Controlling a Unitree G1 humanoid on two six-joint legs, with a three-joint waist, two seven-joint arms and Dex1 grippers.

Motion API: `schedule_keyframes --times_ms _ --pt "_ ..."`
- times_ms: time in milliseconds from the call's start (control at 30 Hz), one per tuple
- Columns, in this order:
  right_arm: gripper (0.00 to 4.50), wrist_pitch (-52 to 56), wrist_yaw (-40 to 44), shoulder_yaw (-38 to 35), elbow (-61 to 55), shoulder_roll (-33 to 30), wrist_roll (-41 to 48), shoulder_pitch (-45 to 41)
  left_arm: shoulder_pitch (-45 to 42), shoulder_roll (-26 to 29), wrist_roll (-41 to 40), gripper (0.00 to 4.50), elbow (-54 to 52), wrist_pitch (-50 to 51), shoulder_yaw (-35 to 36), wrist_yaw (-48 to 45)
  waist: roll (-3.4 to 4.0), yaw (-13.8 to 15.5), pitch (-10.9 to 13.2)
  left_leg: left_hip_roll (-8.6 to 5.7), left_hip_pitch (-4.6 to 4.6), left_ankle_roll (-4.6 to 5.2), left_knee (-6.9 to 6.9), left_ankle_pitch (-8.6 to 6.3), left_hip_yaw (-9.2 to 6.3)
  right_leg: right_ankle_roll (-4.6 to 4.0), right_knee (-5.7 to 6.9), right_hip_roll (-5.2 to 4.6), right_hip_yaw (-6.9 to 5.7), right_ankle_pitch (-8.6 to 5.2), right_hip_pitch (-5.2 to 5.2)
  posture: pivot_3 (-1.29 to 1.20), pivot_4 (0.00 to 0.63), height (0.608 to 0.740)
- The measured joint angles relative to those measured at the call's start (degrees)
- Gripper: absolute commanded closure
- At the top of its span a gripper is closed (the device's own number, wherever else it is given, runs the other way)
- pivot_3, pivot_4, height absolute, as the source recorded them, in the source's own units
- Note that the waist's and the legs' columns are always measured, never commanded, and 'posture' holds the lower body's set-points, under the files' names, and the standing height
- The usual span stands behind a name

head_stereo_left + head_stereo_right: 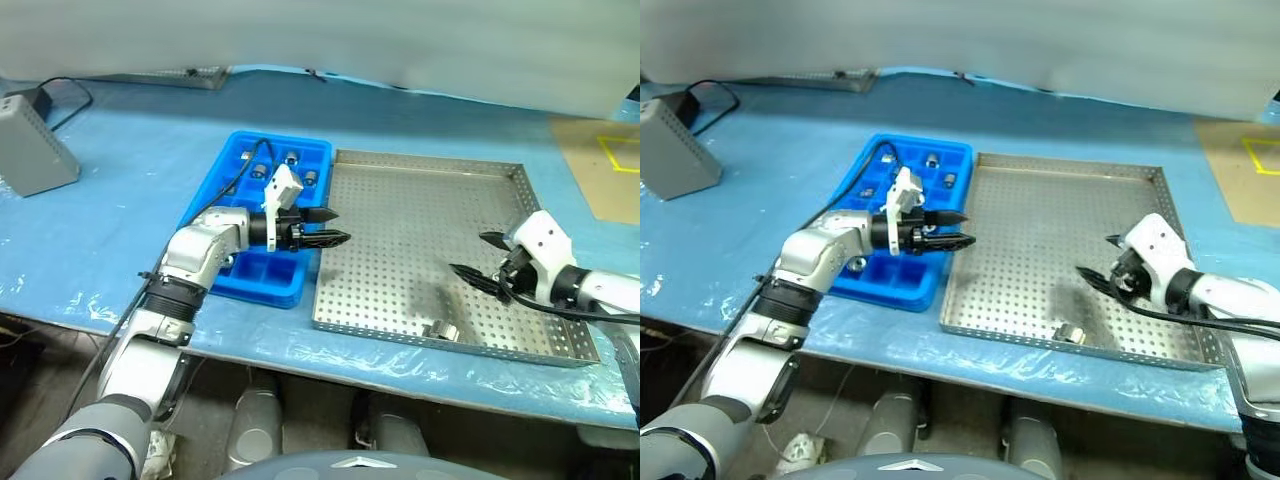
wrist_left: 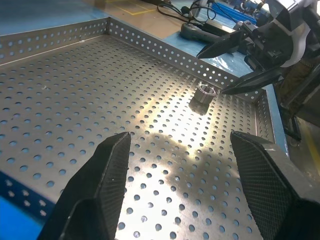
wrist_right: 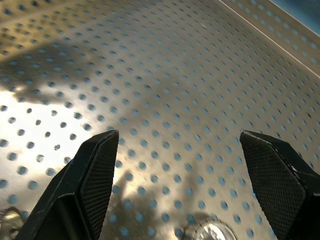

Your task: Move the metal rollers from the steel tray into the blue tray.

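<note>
While one metal roller lies in the steel tray (several rollers in the blue tray), my left gripper and right gripper hang spread, empty.

A blue plastic sheet covers the table. On it, far left, stands a grey box with a black cable behind it. A white wall rises beyond the sheet.

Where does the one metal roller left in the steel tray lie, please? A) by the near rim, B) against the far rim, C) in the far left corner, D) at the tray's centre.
A: the metal roller lies on the perforated floor close to the near rim of the steel tray, with the middle and the far side bare.
</note>
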Motion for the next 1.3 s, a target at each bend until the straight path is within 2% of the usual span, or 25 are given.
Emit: schedule_keyframes --times_ms 433,667,767,933,1167,1300 --pt "0.48 -8.4 -5.8 -0.5 15.1 3.7 -2.3 2.4 -1.9 -0.5 0.7 1.14 -2.1 3.9 -0.2 0.3 0.03 -0.7 0.0 -0.02 -0.10 0.15 0.06 -0.08 0.02 -0.09 -0.04 -0.06 -0.11 0.05 0.01 -0.04 0.150 0.740" --pt "0.48 -10.3 -7.0 1.0 20.6 6.6 -2.1 0.0 -2.2 -0.4 0.5 1.14 -3.9 6.1 0.1 1.5 0.03 -1.2 0.0 0.00 0.08 0.15 0.11 -0.08 0.01 -0.04 -0.03 -0.07 -0.16 0.01 0.22 -0.03 0.150 0.740" --pt "1.11 -11.5 -7.5 2.2 21.2 7.9 -2.2 -1.0 -2.3 -0.4 0.4 1.14 -4.0 6.7 0.1 1.6 0.03 -1.6 0.0 -0.02 0.13 0.15 0.12 -0.09 0.01 -0.03 -0.03 -0.09 -0.16 0.01 0.29 -0.02 0.150 0.740" --pt "2.80 -12.3 -7.6 3.6 20.8 8.2 -2.4 -1.0 -2.4 0.2 0.4 1.14 -4.0 6.7 0.2 1.5 0.03 -1.8 0.0 -0.02 0.12 0.16 0.11 -0.09 -0.01 -0.04 -0.04 -0.09 -0.16 0.02 0.31 -0.01 0.150 0.740" --pt "2.85 -9.8 -5.2 5.3 18.2 6.8 -1.8 -1.4 -0.9 2.8 -0.6 1.14 -6.9 8.0 0.7 1.0 0.03 -2.0 0.0 -0.01 0.12 0.16 0.06 -0.09 -0.01 -0.05 -0.05 -0.08 -0.17 0.02 0.28 0.04 0.150 0.740" --pt "2.85 -6.2 -3.3 9.1 13.8 6.8 -0.5 -6.5 0.2 5.9 -1.3 1.14 -8.5 8.5 2.6 1.0 0.11 -2.3 0.0 0.02 0.13 0.11 0.04 -0.06 -0.01 -0.06 0.03 -0.05 -0.16 0.02 0.16 0.10 0.150 0.740"
